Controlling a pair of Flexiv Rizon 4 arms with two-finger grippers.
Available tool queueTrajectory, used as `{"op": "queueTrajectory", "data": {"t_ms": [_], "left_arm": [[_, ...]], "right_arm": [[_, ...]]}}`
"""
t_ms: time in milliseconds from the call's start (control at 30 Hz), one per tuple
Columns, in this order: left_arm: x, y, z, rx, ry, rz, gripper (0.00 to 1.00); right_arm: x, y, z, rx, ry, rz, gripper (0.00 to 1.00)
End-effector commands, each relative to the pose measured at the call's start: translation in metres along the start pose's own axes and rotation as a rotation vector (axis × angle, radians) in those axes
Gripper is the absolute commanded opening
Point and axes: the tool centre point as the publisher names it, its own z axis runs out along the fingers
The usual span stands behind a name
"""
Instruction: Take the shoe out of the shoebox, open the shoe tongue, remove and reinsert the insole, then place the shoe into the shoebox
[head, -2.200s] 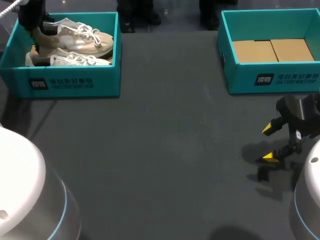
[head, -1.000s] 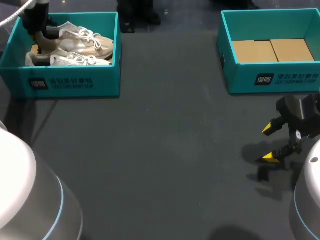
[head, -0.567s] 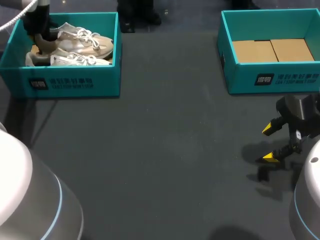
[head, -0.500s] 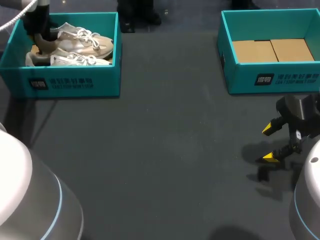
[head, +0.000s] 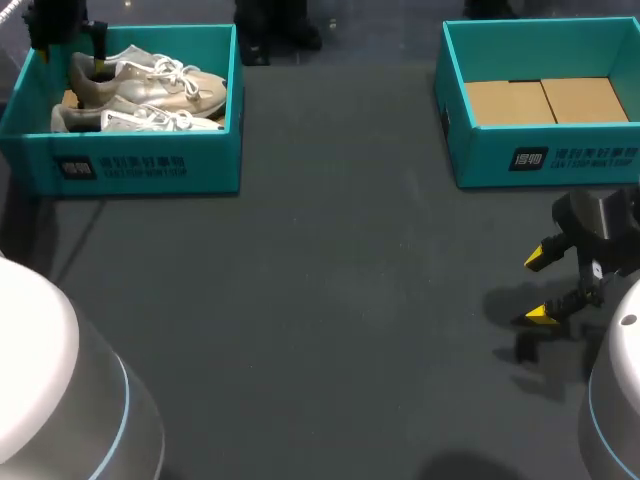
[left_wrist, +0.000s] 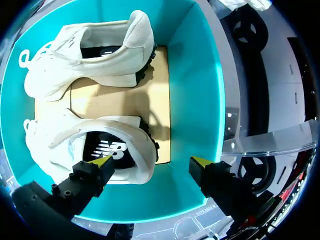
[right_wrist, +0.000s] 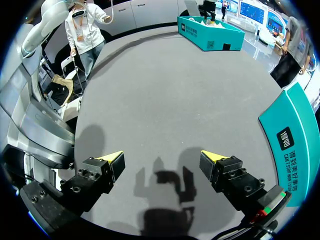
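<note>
Head view, far left: left arm (head: 55, 22) has come up out of the left shoebox (head: 150, 165). A moment ago its end sat low at the heel of the far shoe (head: 160, 82); now it stands higher, over the box's far-left corner. Far shoe and near shoe (head: 150, 120) lie in the box as they did, heels left, toes right, neither raised. We judge this a re-aim or a missed grasp, so the first step, lifting a shoe out, is not yet done.

Left wrist view: left jaws spread wide, holding nothing. One yellow tip hangs over the heel opening of the closer shoe (left_wrist: 90, 145); the other is by the box's end wall.

Right jaws, near right: spread wide, empty, above bare tabletop (head: 330, 300), unmoved. Right shoebox (head: 540, 160), far right, shows only a cardboard floor (head: 545, 100).

Writing: a small black logo label with dark lettering on each box's front wall, and a white logo on the closer shoe's dark insole (left_wrist: 107, 150). We do not transcribe these.
</note>
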Motion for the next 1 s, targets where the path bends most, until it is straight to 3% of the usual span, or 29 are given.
{"op": "queueTrajectory", "data": {"t_ms": [33, 233, 600, 800, 1000], "left_arm": [[0.004, -0.039, -0.038, -0.046, -0.014, 0.002, 1.0], [0.01, -0.076, -0.064, -0.024, -0.058, -0.025, 1.0], [0.023, -0.124, -0.085, -0.005, -0.104, -0.033, 1.0], [0.024, -0.142, -0.083, 0.026, -0.113, -0.079, 1.0], [0.022, -0.145, -0.073, 0.05, -0.123, -0.09, 1.0]], "right_arm": [[0.002, 0.0, -0.001, 0.002, -0.003, 0.001, 1.0], [0.002, 0.0, -0.001, 0.002, -0.003, 0.001, 1.0], [0.002, 0.0, -0.001, 0.002, -0.003, 0.001, 1.0], [0.002, 0.0, -0.001, 0.002, -0.003, 0.001, 1.0], [0.002, 0.0, -0.001, 0.002, -0.003, 0.001, 1.0]]}}
